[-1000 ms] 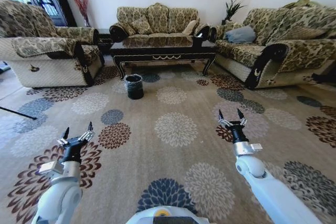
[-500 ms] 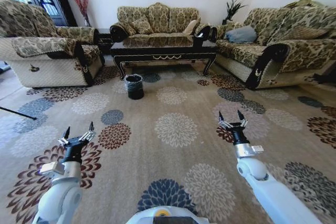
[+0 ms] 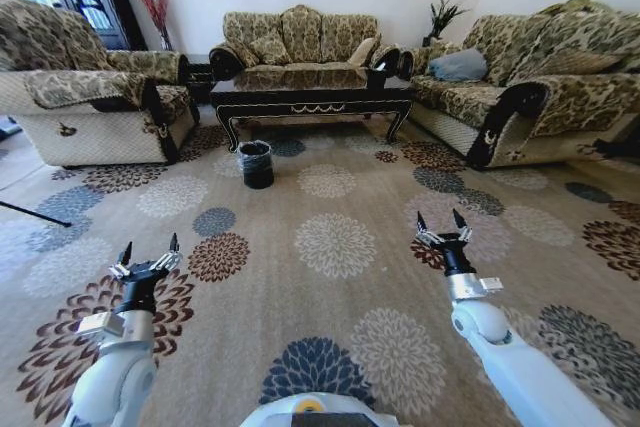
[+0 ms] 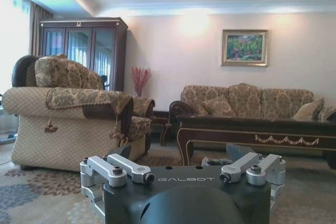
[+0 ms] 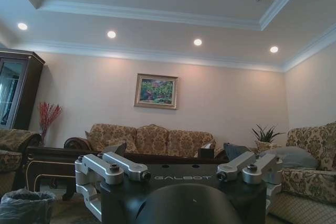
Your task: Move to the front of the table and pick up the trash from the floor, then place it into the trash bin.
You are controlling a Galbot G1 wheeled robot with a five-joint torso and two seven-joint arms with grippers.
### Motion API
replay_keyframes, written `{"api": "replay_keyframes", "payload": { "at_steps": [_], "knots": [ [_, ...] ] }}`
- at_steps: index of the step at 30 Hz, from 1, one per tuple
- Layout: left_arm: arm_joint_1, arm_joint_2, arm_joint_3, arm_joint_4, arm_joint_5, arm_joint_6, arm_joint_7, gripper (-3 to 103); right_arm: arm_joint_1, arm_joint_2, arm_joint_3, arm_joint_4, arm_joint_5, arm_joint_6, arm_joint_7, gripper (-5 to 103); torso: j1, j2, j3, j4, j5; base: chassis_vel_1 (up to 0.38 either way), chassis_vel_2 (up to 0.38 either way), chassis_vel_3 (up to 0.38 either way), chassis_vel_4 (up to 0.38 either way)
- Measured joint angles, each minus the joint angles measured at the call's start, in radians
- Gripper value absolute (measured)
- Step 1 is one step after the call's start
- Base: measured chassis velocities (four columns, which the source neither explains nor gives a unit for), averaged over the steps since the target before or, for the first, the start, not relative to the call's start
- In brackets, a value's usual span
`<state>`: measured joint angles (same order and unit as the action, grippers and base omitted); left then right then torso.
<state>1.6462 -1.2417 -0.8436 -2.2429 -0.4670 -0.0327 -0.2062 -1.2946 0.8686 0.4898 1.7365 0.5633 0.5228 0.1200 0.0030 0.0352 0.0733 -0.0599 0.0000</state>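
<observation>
- The left gripper is hovering well above the floor, fingers spread apart, gripping nothing.
- The right gripper is hovering likewise on the other side, fingers apart and empty.
- The trash bin is standing on the carpet well ahead, just before the table's left leg.
- The table is standing beyond it, between 3 sofas.

White arms, black wrists, silver-linked black pincer tips.
</observation>
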Motion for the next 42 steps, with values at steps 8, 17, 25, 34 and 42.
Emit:
{"api": "replay_keyframes", "payload": {
  "at_steps": [8, 17, 25, 34, 42],
  "knots": [
    [-0.016, 0.019, -0.019, 0.013, -0.027, -0.019, 0.038, 100, 0.004, -0.019, 0.012, 0.039, -0.001, -0.033, 0.042, 100, 0.003, 0.032, 0.029, 0.0, -0.0002, 0.0, 0.0, 0.0, 0.0],
    [-0.035, 0.04, -0.048, 0.008, -0.058, -0.003, 0.058, 100, -0.017, -0.059, 0.063, 0.083, -0.003, -0.13, 0.05, 100, 0.008, 0.065, 0.057, -0.0003, -0.0001, 0.0, 0.0, 0.0, 0.0],
    [-0.041, 0.05, -0.057, 0.002, -0.066, 0.007, 0.068, 100, -0.054, -0.089, 0.078, 0.193, 0.031, -0.277, 0.141, 100, 0.014, 0.099, 0.085, 0.0, 0.0, 0.0, 0.0, 0.0, 0.0],
    [-0.045, 0.056, -0.067, -0.01, -0.072, 0.013, 0.073, 100, -0.097, -0.133, 0.122, 0.249, 0.143, -0.315, 0.131, 100, 0.023, 0.136, 0.113, 0.0, 0.0001, 0.0, 0.0, 0.0, 0.0],
    [-0.066, 0.051, -0.072, 0.017, -0.083, 0.006, 0.072, 100, -0.139, -0.174, 0.162, 0.237, 0.154, -0.27, 0.007, 100, 0.032, 0.172, 0.14, 0.0, 0.0001, 0.0, 0.0, 0.0, 0.0]
  ]
}}
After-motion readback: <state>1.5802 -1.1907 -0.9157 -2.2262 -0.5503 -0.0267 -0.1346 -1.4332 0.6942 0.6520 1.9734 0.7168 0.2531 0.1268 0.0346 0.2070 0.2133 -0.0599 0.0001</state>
